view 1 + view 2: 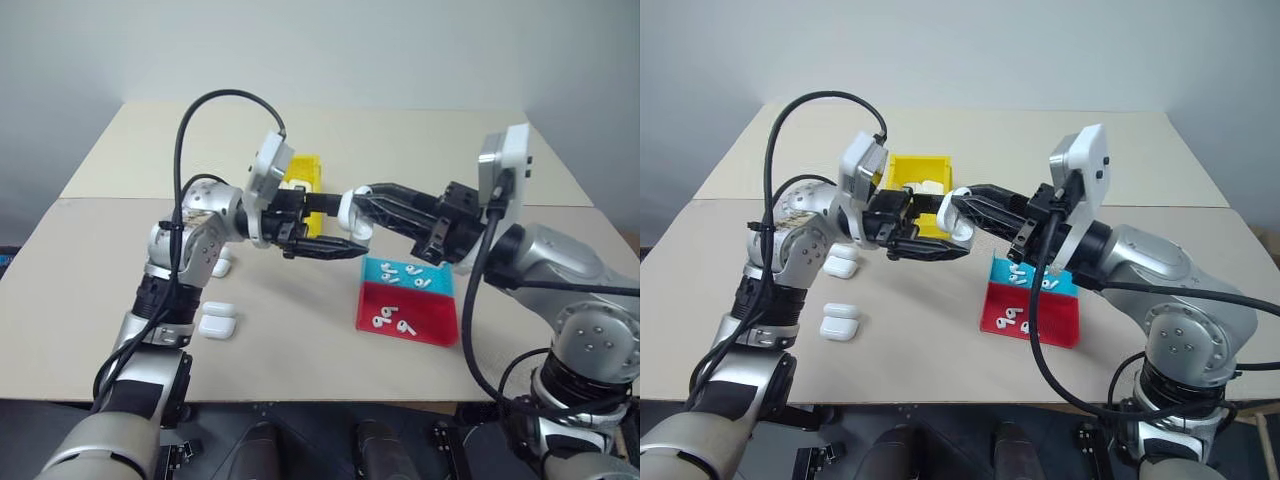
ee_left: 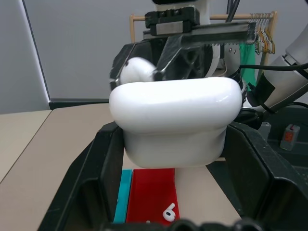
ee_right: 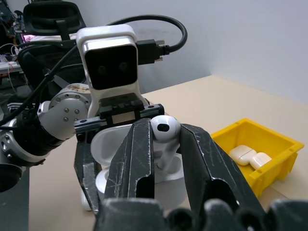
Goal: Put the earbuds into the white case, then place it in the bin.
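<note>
Above the beige desk (image 1: 300, 330), the two arms meet in mid-air, in front of the yellow bin (image 1: 902, 172). The left tool (image 2: 168, 159) is clenched on the white case (image 2: 175, 122), its two black fingers pressing the case's sides; the case's lid stands open, as the right wrist view shows. The right tool (image 3: 163, 144) reaches in from the other side, grasping one earbud (image 3: 165, 129) between its fingers, bulb up and stem pointing down into the open case. The earbud sits right at the case's mouth; whether its stem already touches the inside cannot be told.

The bin stands on the desk behind the left tool and holds two closed white cases (image 3: 250, 156). Below and to the right of the meeting tools lie a teal tray (image 1: 410, 275) and, touching it on the near side, a red tray (image 1: 410, 315). Loose earbuds (image 1: 392, 320) rest on both trays, well below the held case. More spare cases (image 1: 217, 325) lie on the desk near the left arm: one with its lid open close to the front, and another (image 1: 842, 265) partly hidden by the arm.
</note>
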Motion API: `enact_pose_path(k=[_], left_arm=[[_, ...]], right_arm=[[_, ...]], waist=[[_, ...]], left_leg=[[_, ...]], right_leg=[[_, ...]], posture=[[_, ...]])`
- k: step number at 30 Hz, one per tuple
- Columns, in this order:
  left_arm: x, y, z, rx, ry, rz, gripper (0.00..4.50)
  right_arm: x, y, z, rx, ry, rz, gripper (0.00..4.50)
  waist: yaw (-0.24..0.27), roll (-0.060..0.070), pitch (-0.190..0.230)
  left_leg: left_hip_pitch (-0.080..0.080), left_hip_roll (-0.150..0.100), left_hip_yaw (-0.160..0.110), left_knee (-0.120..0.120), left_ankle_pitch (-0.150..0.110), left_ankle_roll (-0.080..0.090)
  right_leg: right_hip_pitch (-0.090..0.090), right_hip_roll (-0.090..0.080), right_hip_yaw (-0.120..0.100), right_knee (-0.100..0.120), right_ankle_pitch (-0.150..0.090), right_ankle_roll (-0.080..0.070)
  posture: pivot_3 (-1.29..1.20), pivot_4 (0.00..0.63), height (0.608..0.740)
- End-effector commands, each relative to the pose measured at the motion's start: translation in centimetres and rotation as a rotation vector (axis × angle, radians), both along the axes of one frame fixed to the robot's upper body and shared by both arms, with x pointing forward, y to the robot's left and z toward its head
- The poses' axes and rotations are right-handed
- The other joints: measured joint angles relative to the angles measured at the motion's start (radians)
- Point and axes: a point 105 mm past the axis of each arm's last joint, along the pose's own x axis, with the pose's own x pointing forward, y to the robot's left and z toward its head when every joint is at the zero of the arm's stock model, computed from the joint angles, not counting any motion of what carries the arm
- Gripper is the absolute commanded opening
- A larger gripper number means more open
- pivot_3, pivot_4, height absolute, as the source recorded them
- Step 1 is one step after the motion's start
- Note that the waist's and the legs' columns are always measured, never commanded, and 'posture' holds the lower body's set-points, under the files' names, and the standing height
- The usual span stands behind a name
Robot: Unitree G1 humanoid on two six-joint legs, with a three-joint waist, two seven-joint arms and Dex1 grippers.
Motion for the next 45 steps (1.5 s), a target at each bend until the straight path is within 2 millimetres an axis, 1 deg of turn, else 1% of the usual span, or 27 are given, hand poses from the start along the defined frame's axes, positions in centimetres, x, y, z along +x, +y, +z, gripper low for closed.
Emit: enact_pose_path(k=[1,5,12,24,30,35,38,40,42,45], left_arm=[[-1.1,-0.1,1.5,-0.055,-0.057,-0.006,2.79],[-1.8,-0.1,1.5,-0.063,-0.053,-0.001,2.79],[-2.5,-0.2,1.6,-0.077,-0.026,0.012,2.79],[-2.6,-0.2,1.8,-0.087,-0.031,0.018,2.79],[-2.6,-0.2,1.8,-0.09,-0.039,0.023,2.79],[-2.8,-0.2,1.8,-0.089,-0.04,0.019,2.79],[-2.7,-0.3,1.7,-0.09,-0.039,0.018,2.79],[-2.7,-0.3,1.7,-0.09,-0.038,0.019,2.79],[-2.7,-0.3,1.7,-0.09,-0.037,0.02,2.79],[-2.7,-0.3,1.7,-0.09,-0.035,0.022,2.79]], right_arm=[[-0.3,-0.5,0.9,0.007,-0.057,-0.014,0.62],[-0.7,-0.9,1.2,-0.003,-0.075,-0.014,0.62],[-2.0,-1.3,0.6,-0.048,-0.083,0.029,0.62],[-2.9,-1.5,-0.1,-0.082,-0.104,0.094,0.62],[-3.0,-1.5,-0.4,-0.103,-0.102,0.105,0.62],[-3.2,-1.0,-0.2,-0.104,-0.108,0.126,0.62],[-3.2,-0.9,-0.6,-0.127,-0.09,0.137,0.62],[-3.2,-0.9,-0.8,-0.141,-0.079,0.142,1.35],[-3.3,-0.9,-0.9,-0.147,-0.074,0.147,1.92],[-3.2,-1.0,-0.8,-0.148,-0.076,0.14,3.03]], waist=[[0.001,0.0,0.0],[0.001,0.0,0.0],[0.002,0.0,0.0],[0.001,0.0,0.0],[0.001,0.0,0.0],[0.001,0.0,0.0],[0.002,0.0,0.0],[0.002,0.0,0.0],[0.001,0.0,0.0],[0.002,0.0,0.0]], left_leg=[[0.0,0.0,0.0,0.0,0.0,0.0],[0.0,0.0,0.0,0.0,0.0,0.0],[0.0,0.0,0.0,0.0,0.0,0.0],[0.0,0.0,0.0,0.0,0.0,0.0],[0.0,0.0,0.0,0.0,0.0,0.0],[0.0,0.0,0.0,0.0,0.0,0.0],[0.0,0.0,0.0,0.0,0.0,0.0],[0.0,0.0,0.0,0.0,0.0,0.0],[0.0,0.0,0.0,0.0,0.0,0.0],[0.0,0.0,0.0,0.0,0.0,0.0]], right_leg=[[0.0,0.0,0.0,0.0,0.0,0.0],[0.0,0.0,0.0,0.0,0.0,0.0],[0.0,0.0,0.0,0.0,0.0,0.0],[0.0,0.0,0.0,-0.001,0.0,0.0],[0.0,0.0,0.0,-0.001,0.0,0.0],[0.001,0.0,0.0,-0.001,0.0,0.0],[0.0,0.0,0.0,-0.001,0.0,0.0],[0.0,0.0,0.0,-0.001,0.0,0.0],[0.0,0.0,0.0,-0.001,0.0,0.0],[0.001,0.0,0.0,-0.001,0.0,0.0]], posture=[[0.0,0.15,0.74],[0.0,0.15,0.74],[0.0,0.15,0.74],[0.0,0.15,0.74],[0.0,0.15,0.74],[0.0,0.15,0.74],[0.0,0.15,0.74],[0.0,0.15,0.74],[0.0,0.15,0.74],[0.0,0.15,0.74]])
